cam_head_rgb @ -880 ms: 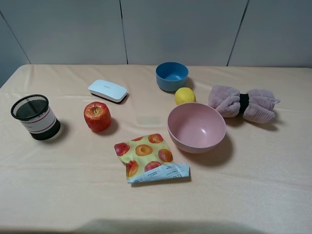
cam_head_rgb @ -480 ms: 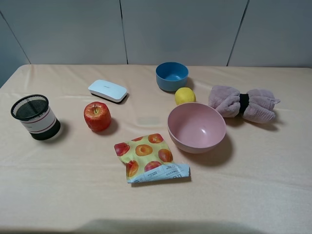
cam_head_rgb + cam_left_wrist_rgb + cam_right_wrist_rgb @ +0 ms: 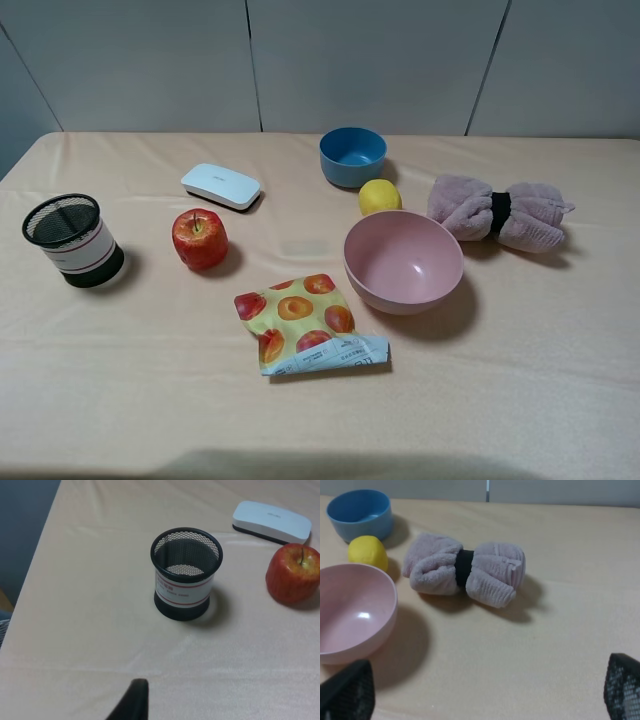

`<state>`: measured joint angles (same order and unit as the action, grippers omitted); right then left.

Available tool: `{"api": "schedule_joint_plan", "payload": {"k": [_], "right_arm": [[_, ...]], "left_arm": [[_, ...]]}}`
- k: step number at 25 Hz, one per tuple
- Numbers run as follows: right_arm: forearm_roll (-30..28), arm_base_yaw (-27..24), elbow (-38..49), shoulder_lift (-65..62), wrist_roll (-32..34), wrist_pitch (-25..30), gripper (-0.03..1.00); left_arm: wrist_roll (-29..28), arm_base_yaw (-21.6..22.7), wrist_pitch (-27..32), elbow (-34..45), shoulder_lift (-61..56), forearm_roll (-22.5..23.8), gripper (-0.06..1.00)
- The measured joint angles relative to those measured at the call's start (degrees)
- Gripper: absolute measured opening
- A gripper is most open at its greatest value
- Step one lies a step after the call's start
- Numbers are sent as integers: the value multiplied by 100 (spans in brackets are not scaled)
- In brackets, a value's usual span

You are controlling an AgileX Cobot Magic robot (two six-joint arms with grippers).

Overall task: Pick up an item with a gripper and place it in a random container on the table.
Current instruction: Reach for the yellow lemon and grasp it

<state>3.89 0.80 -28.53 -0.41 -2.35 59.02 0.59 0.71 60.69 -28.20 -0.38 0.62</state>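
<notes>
The yellow lemon-like fruit [image 3: 380,196] lies on the peach cloth table [image 3: 520,340], between the small blue bowl [image 3: 353,157] and the larger pink bowl [image 3: 403,262]. The blue bowl is empty. The fruit [image 3: 367,553] and blue bowl [image 3: 360,515] also show in the right wrist view. No arm shows in the exterior high view. My right gripper [image 3: 484,695] is open and empty, its fingers spread wide, well short of the fruit. Of my left gripper only one dark finger [image 3: 134,700] shows, far from the fruit.
A red apple [image 3: 200,239], a black mesh cup [image 3: 73,240] and a flat white box [image 3: 221,186] stand on the left. A fruit-print snack packet [image 3: 305,322] lies in front. A rolled pink-grey towel [image 3: 498,213] lies right of the fruit.
</notes>
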Motion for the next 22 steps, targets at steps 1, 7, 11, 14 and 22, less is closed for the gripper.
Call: {"api": "schedule_joint_plan", "payload": {"k": [1,7,11,14,22], "right_arm": [[0,0,0,0,0,0,69],[167,0,0,0,103,0,69],[199,0,0,0,152,-6,69],[210,0,0,0,163,-17,69],[210,0,-302,603,235,-149,69]], "left_arm": [[0,0,0,0,0,0,100],[0,0,0,0,0,0,100],[0,0,0,0,0,0,100],[0,0,0,0,0,0,100],[0,0,0,0,0,0,100]]}}
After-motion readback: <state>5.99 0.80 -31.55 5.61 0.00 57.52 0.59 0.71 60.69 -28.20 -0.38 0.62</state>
